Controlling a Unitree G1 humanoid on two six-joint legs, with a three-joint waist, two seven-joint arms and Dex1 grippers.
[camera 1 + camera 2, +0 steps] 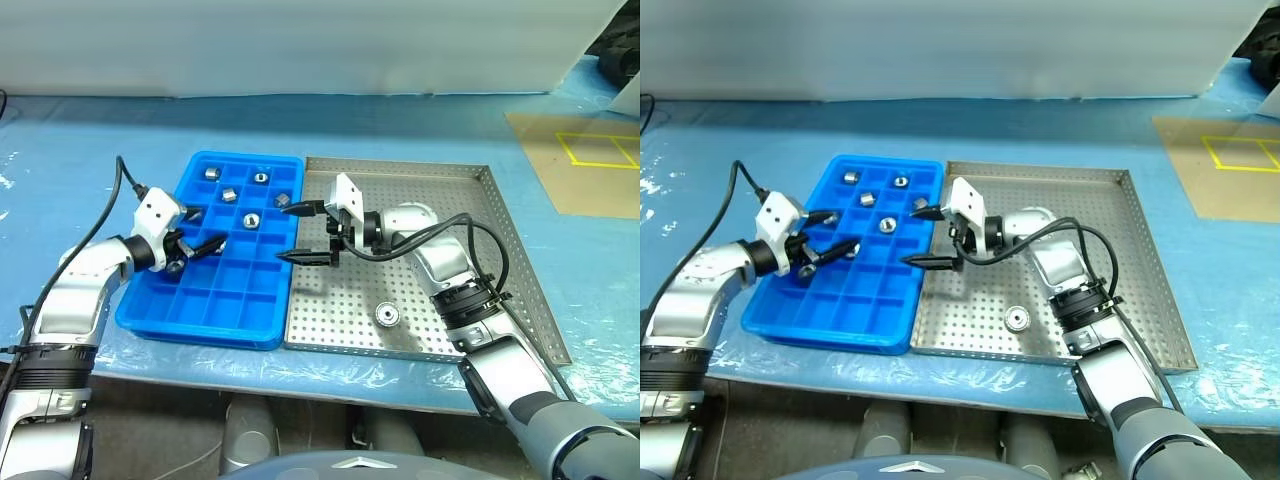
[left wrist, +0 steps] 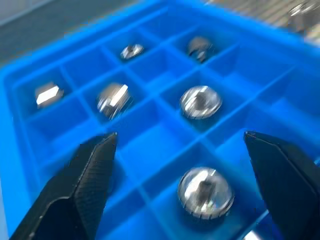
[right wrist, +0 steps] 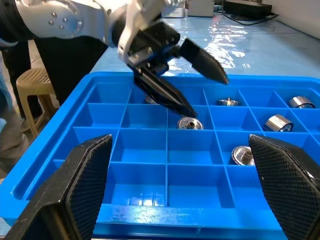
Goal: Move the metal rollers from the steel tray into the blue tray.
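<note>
The blue tray (image 1: 200, 310) lies left of the steel tray (image 1: 470, 200), and several metal rollers (image 1: 251, 219) sit in its far compartments. A single roller (image 1: 387, 314) lies on the steel tray's perforated floor near the front. My left gripper (image 1: 205, 228) hovers open over the blue tray's left side. Nothing is between its fingers, and a roller (image 2: 205, 192) rests in the compartment just below them. My right gripper (image 1: 301, 233) is open and empty at the seam between the two trays, pointing left toward the blue tray (image 3: 150, 200).
Both trays rest on a table under a blue plastic sheet (image 1: 80, 150). A brown board with yellow tape lines (image 1: 590, 160) lies at the far right. A white wall (image 1: 300, 40) bounds the back. A tan stool (image 3: 35, 85) stands beyond the table.
</note>
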